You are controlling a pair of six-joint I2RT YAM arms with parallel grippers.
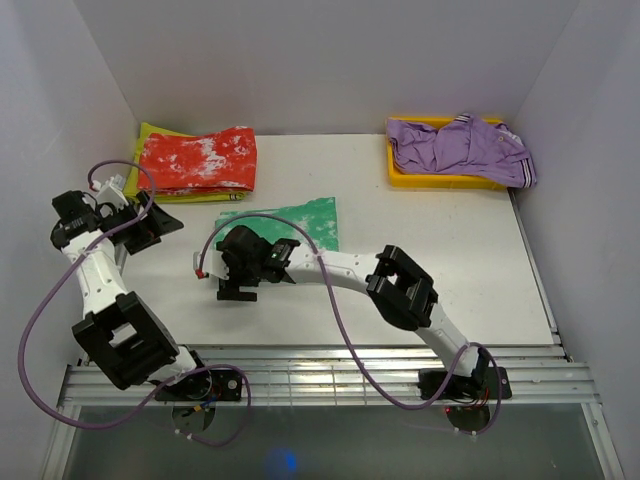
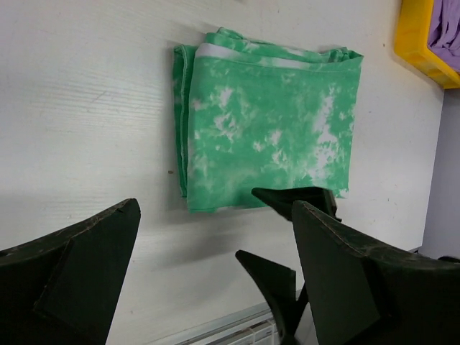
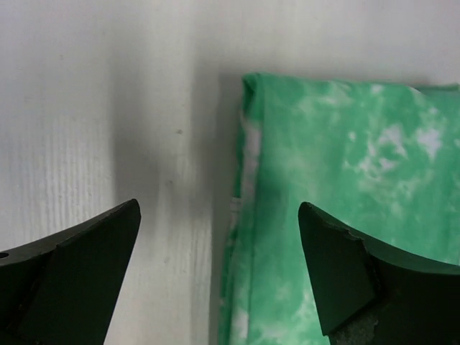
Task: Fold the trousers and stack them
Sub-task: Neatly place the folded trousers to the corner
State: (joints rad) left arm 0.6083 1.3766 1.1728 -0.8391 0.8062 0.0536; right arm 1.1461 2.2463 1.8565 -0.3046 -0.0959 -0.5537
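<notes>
Green tie-dyed trousers [image 1: 300, 218] lie folded into a flat rectangle near the middle of the bench [image 1: 440, 270], nothing gripping them. Right gripper [image 1: 237, 288] sits at the fold's near-left corner, jaws wide and empty; in the wrist view one finger is over bare bench, the other over cloth. Left gripper [image 1: 152, 224] is near the left edge, jaws wide, empty. Red-and-white folded garment [image 1: 197, 160] sits in the far-left corner. Purple garment [image 1: 460, 145] fills the yellow tray [image 1: 440, 181] at far right.

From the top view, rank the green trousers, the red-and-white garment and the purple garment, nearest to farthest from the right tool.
1. Green trousers, mid-table, beside the right tool.
2. Red-and-white garment, far left.
3. Purple garment, far right.
</notes>
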